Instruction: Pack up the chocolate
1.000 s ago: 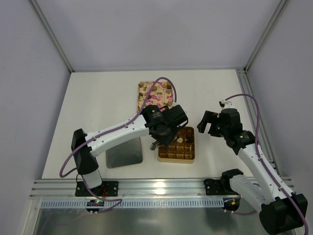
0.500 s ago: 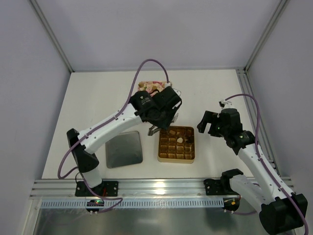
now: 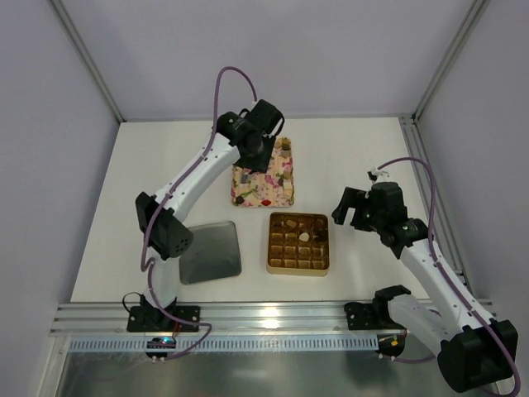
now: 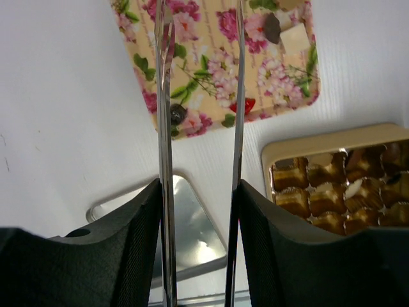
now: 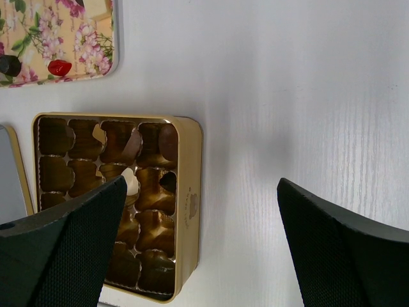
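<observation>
Chocolate pieces lie on the pink floral tray [image 3: 266, 186]: a dark one [image 4: 177, 115], a red-wrapped one [image 4: 244, 105], a dark one [image 4: 273, 24] and a pale one [image 4: 295, 38]. The gold gridded box [image 3: 322, 266] holds a few pieces, among them a pale one [image 5: 130, 182] and a dark one [image 5: 167, 141]. My left gripper [image 3: 264, 149] hovers over the tray's far end. Its long metal blades [image 4: 163, 96] stand apart with nothing between them; their tips run out of the top of the left wrist view. My right gripper [image 3: 354, 207] is wide open and empty just right of the box [image 5: 190, 204].
A silver lid [image 3: 211, 252] lies left of the gold box and shows in the left wrist view [image 4: 188, 227]. The aluminium rail [image 3: 264, 314] runs along the table's near edge. The tray's corner shows in the right wrist view [image 5: 64, 45].
My left arm has swung from above the gold box back and away to the floral tray's far end. The right arm has not moved.
</observation>
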You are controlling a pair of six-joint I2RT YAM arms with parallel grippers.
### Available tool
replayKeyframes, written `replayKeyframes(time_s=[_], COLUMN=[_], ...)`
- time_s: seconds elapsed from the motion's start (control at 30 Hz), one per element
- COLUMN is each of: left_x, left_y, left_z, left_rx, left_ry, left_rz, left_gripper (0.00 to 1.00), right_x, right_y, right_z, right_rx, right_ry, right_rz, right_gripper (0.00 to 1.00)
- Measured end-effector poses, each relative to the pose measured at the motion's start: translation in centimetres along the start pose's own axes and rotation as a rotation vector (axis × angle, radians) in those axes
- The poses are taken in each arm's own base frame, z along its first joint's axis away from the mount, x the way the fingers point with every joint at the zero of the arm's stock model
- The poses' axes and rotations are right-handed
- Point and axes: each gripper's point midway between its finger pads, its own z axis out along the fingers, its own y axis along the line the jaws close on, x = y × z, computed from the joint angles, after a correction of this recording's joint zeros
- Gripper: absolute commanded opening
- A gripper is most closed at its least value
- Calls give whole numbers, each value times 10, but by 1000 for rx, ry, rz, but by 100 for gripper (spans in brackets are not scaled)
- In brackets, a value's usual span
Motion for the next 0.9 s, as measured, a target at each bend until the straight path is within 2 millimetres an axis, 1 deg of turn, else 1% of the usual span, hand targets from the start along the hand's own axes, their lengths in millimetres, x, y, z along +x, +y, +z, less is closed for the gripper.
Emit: replayKeyframes(time_s=[0.17,0.33,0.47,0.57,0.8,0.9], left_x=[-14,-14,-14,-16,-13,-13], left_y=[18,35,45,48,48,46], left_z=[49,84,99,106,125,129], left_rx=[-51,-90,-108,-111,-106,-102], left_ry=[44,88,100,97,112,115], left_rz=[-26,-54,-73,-83,-75,-73], left_gripper=[49,49,48,48,47,47], right_x=[2,2,4,4,4,4], right_y=[0,1,0,1,1,2], right_z=[2,4,6,8,10,10], right_rx=[-1,-5,-3,-5,-7,-8], right_ry=[10,17,26,29,33,31], right_rz=[-2,-2,-2,-2,-2,-2], right_gripper=[100,100,100,100,100,100])
